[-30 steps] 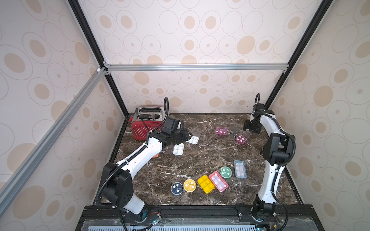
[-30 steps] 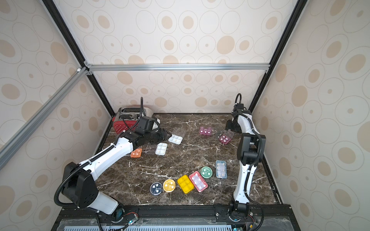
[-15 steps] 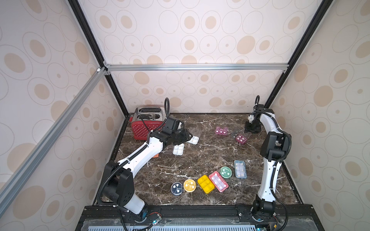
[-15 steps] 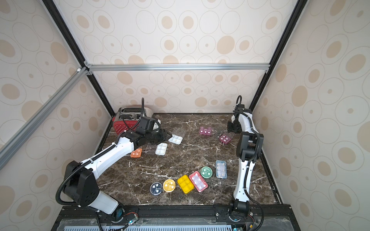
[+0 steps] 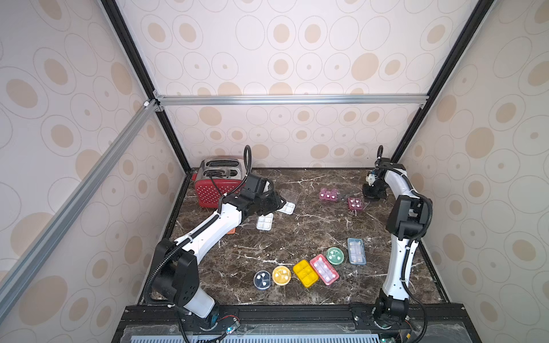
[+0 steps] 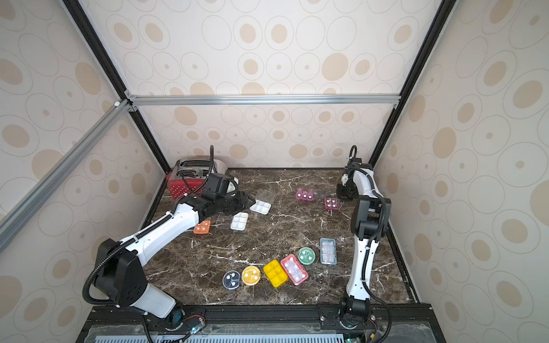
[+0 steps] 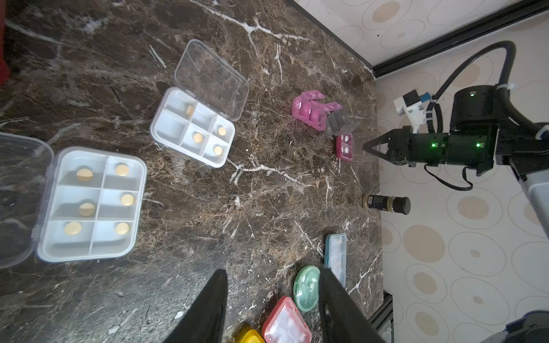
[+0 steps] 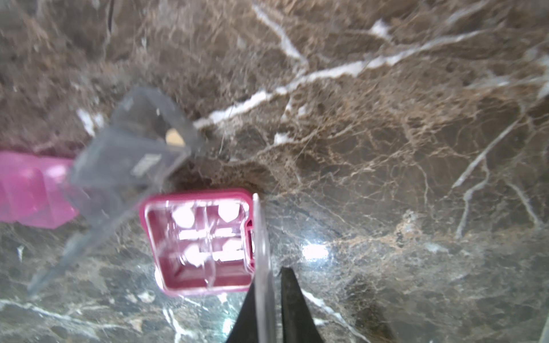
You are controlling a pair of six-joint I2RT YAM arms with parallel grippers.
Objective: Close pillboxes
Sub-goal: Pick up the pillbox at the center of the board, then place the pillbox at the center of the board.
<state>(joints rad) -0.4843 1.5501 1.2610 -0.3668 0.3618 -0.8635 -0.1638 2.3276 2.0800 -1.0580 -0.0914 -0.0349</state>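
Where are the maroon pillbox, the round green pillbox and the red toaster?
maroon pillbox [image 8: 202, 242]: right wrist view, on the divider between its compartments.
round green pillbox [image 5: 335, 255]: in a top view, middle of its lid.
red toaster [image 5: 208, 194]: in a top view, its dotted side.

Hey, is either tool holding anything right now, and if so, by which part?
The right tool pinches the maroon pillbox by its clear lid, which stands upright beside the box. The left tool is open and holds nothing.

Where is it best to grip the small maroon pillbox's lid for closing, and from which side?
Free upper edge of the clear lid, from above: it stands upright on one side of the maroon pillbox, thin edge up. The right gripper pinches it there.
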